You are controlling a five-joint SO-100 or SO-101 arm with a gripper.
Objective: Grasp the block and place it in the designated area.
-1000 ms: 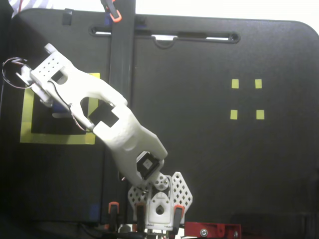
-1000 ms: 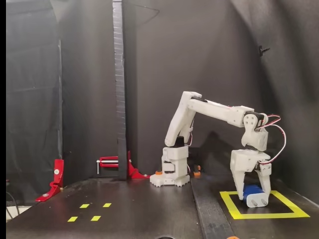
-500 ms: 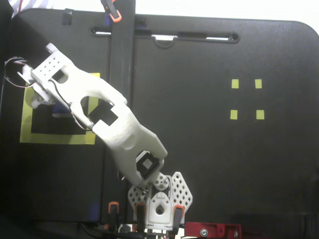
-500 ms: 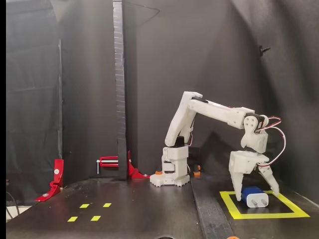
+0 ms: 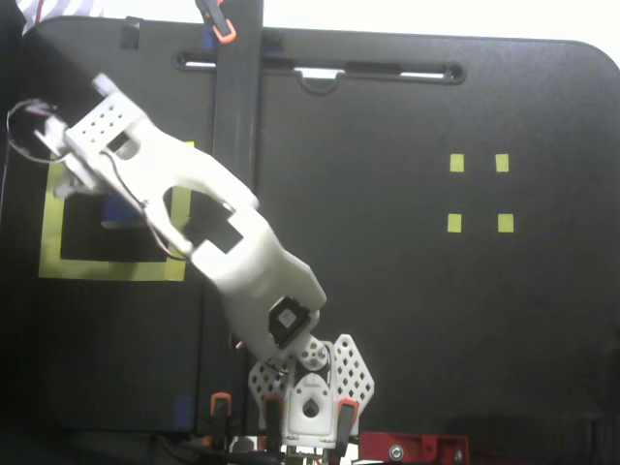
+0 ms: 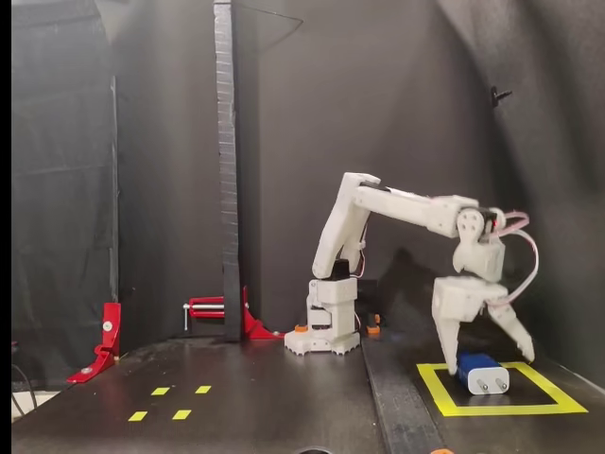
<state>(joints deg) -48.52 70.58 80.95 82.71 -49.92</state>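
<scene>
The dark-blue block (image 6: 482, 374) lies on the black interior of the large yellow-taped square (image 6: 444, 402), with its two silver prongs facing the camera in a fixed view. My gripper (image 6: 487, 357) hangs just above it, open, with one white finger (image 6: 447, 340) at the block's left end and the other spread out to the right, clear of it. In a fixed view from above, the white wrist covers the gripper; only a blue sliver of the block (image 5: 118, 207) shows inside the square (image 5: 111, 268).
Four small yellow tape squares (image 5: 480, 194) lie on the right, also seen low left in a fixed view (image 6: 170, 402). A black upright post (image 6: 225, 170) stands behind the arm base (image 6: 326, 322). Red clamps (image 6: 104, 340) sit at the left.
</scene>
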